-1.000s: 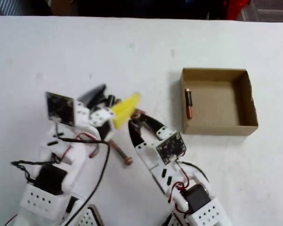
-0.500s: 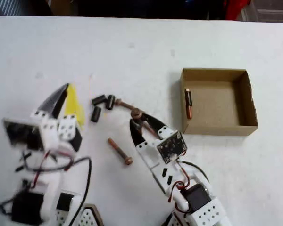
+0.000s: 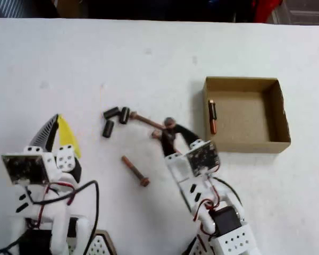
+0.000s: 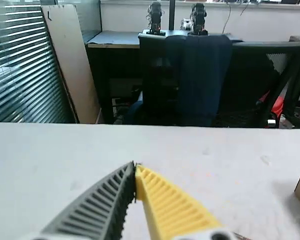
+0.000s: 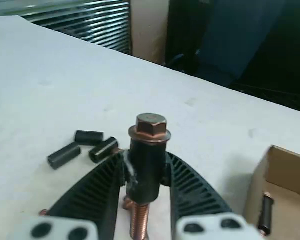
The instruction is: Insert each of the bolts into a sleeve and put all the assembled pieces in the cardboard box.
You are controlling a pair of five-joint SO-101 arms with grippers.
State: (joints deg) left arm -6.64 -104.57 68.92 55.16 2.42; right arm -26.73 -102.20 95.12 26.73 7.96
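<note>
Clamped in the right gripper [image 5: 146, 159], between its two black fingers [image 5: 190, 195]: the assembled piece [image 5: 148, 150], that is a dark sleeve [image 5: 147, 170] with a copper bolt [image 5: 150, 125] through it, held upright, hexagon head on top and threaded end hanging free below. Seems to squeeze only the sleeve and not the bolt itself, so could let the bolt slide out if tipped head-down during the carry (a judgement from the look of the fit, not a thing seen). Still to go toward 3 o'clock, to the cardboard box [image 3: 279, 114] just beside, already holding one finished piece [image 3: 212, 117] along its 9 o'clock wall. Could knock that near wall with the hanging thread if carried too low, and so push the box away or twist the piece in the grip. Lying close under the gripper, toward 10 o'clock: another bolt [image 3: 143, 120], its far end touching or entering one of the loose sleeves [image 3: 111, 112], impossible to tell which. Might catch it when lifting, and scatter the sleeves. Resting apart at 7 o'clock: one bare bolt [image 3: 135, 171], out of the way. Far out at 9 o'clock: the left gripper [image 3: 57, 130], closed with nothing between grey and yellow fingers, well apart from every part, so hardly any danger of collision.
</note>
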